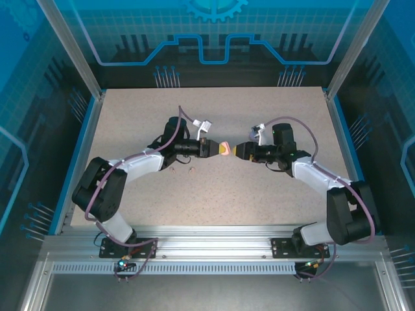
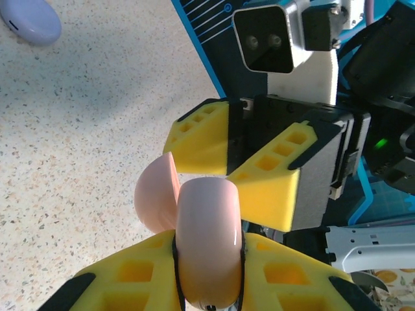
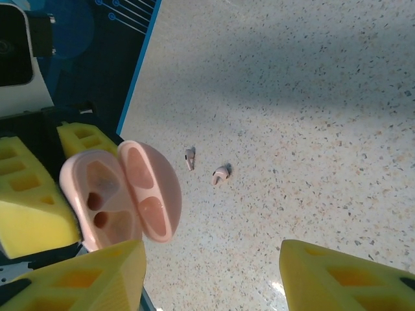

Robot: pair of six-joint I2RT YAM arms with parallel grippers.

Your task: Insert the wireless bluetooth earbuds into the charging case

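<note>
Here left jaws clamp the pink case [image 2: 207, 240] (lid [image 3: 152, 191] open).

Black-and-white jointed arms [image 1: 139, 162], purple cables [image 1: 313, 137], yellow honeycombed pincer fingers [image 2: 262, 188]

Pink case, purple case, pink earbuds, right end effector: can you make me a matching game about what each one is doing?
Things:
1. pink case
2. purple case
3. pink earbuds
4. right end effector

States:
A. open, nothing between its fingers
B. clamped in the left end effector, lid open
C. sitting on the table, lid shut
D. lying loose on the table, outside any case

Pairs: 1-B, 2-C, 3-D, 4-A
</note>
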